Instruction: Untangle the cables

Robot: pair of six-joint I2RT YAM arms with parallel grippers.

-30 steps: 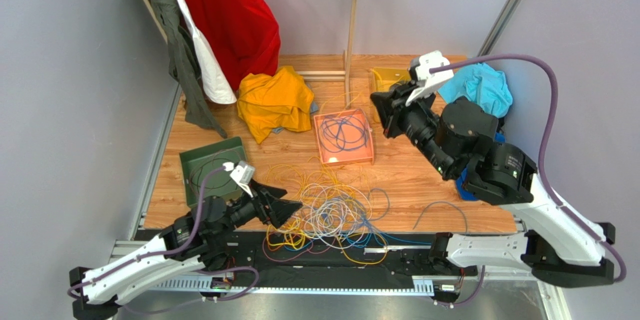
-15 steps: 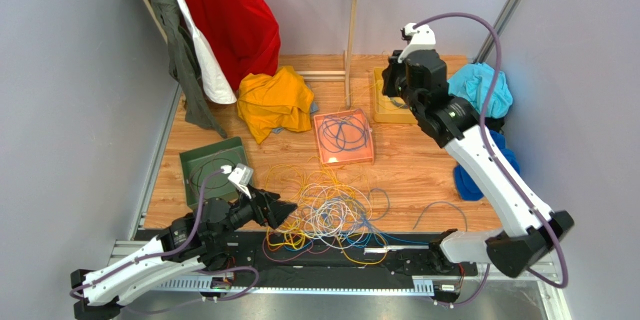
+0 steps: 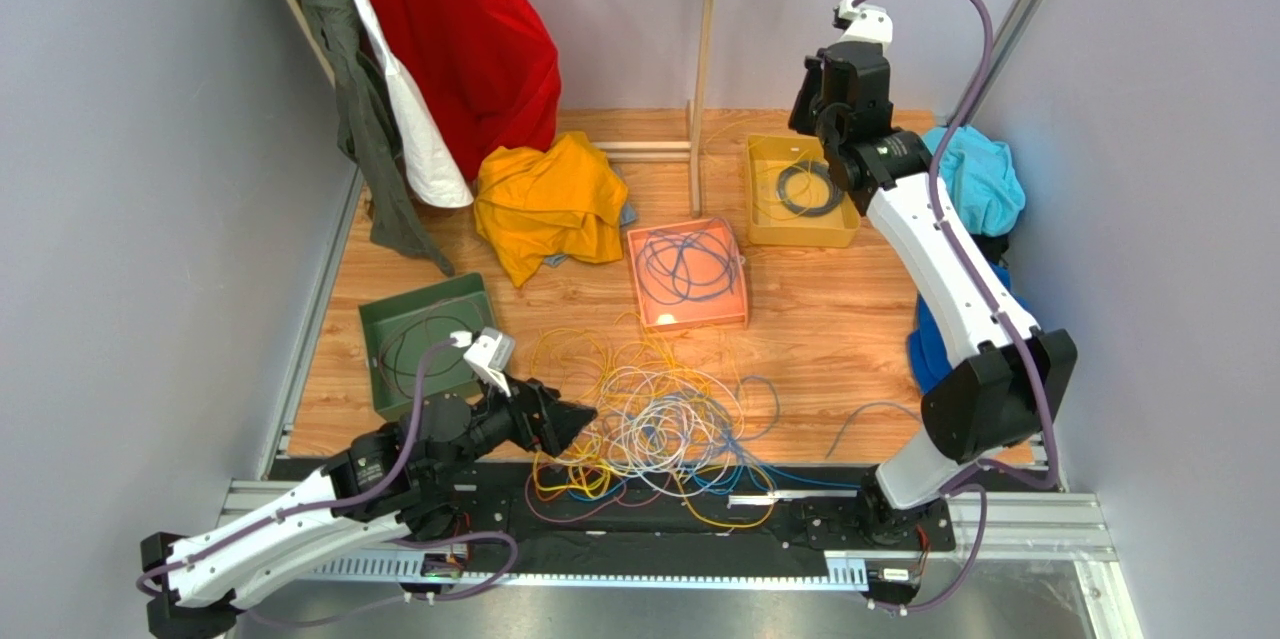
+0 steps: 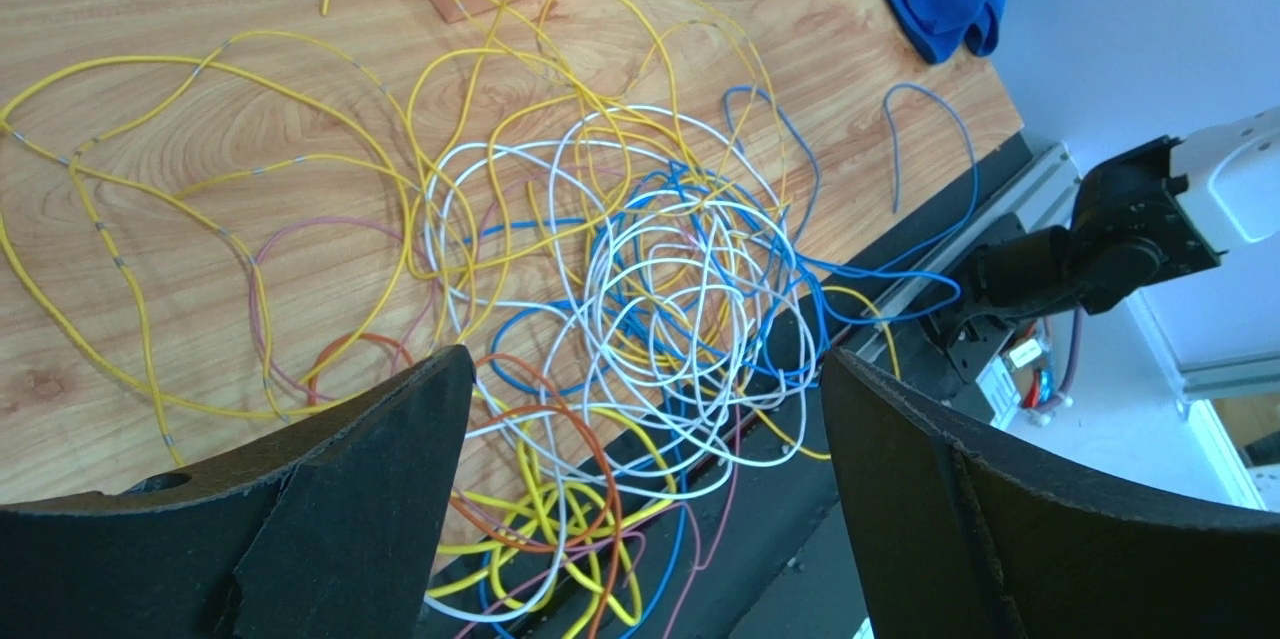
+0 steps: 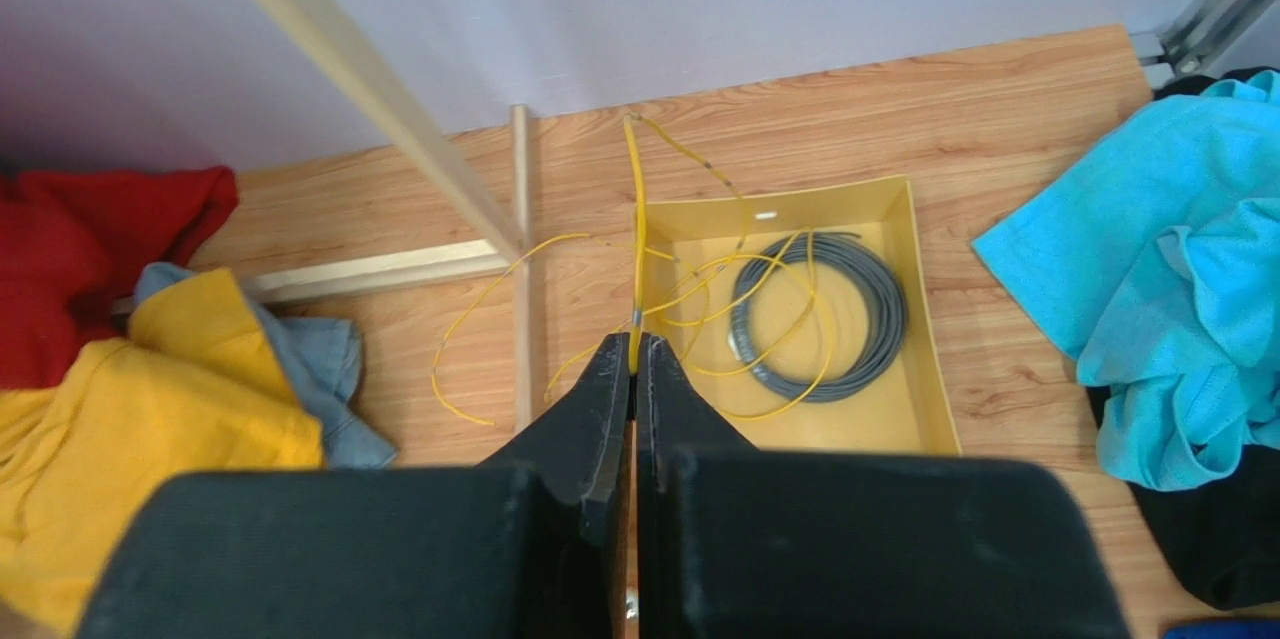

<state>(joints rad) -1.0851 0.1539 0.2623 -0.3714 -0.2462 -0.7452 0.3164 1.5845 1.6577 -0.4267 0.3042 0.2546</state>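
1. Cables [image 3: 661,422]: a loose tangle of yellow, white, blue and orange strands, lower centre of the top view, on the wooden table [image 3: 842,332]. The nearest strands spill over the front edge onto the black rail [image 3: 781,519].
2. Grey walls all round. Red shirt [image 3: 458,24] hangs upper left; turquoise cloth [image 3: 977,174] at right.
3. Orange tray [image 3: 687,273] holds blue loops. Green tray [image 3: 421,339] holds a dark loop. Yellow tray [image 3: 803,191] holds a grey coil [image 5: 819,312] and yellow strands.
4. The tangle spreads widest left to right.
5. Left gripper [image 4: 643,369]: jaws wide apart at the tangle's left side, holding nothing.
6. Right gripper [image 5: 633,354]: pinched on a yellow cable [image 5: 636,219], which runs straight up-frame along the yellow tray's left edge.
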